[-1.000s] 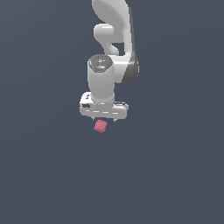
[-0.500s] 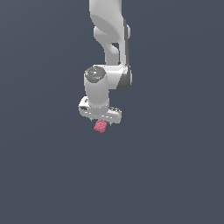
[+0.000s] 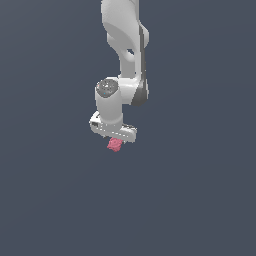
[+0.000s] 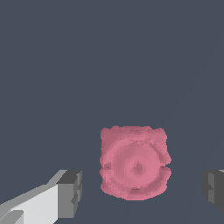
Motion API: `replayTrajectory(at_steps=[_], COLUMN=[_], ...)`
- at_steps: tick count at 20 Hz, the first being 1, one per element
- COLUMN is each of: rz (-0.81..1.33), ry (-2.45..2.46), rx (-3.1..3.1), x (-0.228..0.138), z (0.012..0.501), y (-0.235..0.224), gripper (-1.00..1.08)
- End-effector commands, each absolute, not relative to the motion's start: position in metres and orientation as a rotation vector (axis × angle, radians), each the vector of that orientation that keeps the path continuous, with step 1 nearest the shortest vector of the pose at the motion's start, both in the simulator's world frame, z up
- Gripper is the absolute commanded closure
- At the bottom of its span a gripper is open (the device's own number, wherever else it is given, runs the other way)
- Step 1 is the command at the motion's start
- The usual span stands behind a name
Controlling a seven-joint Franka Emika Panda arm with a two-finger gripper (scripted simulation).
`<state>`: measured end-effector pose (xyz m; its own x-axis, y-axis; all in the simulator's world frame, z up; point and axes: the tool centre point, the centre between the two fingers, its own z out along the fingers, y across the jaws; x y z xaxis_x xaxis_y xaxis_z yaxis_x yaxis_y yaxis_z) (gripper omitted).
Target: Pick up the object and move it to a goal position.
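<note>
The object [image 3: 115, 145] is a small pink-red bumpy blob directly under the white hand of the arm in the exterior view. In the wrist view the object [image 4: 134, 162] sits between the two grey fingertips, with a gap on each side. One fingertip [image 4: 70, 193] and the other fingertip [image 4: 214, 191] stand apart from it. My gripper [image 4: 142, 192] is open around the object and not touching it. In the exterior view the gripper [image 3: 117, 140] points down and its fingers are mostly hidden by the hand and the blob.
The ground is a plain dark grey-blue surface [image 3: 200, 200] all around. The white arm [image 3: 125, 45] rises from the hand to the top of the exterior view. No goal marker or other object shows.
The hand has shifted slightly to the exterior view's left and come down closer onto the object. The upper arm links have straightened. The object has stayed in place.
</note>
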<state>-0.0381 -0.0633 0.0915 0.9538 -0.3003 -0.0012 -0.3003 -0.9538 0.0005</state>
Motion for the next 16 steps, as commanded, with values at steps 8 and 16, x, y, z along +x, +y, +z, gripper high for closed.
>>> replayTrajectory(at_steps=[8,16], rz=[-0.001,0.000], ry=[-0.482,-0.484], rx=[3.104,3.104], x=[-0.040,-0.039], z=[0.060,0.041], y=[-0.063,-0.063], gripper=[-0.92,-0.92])
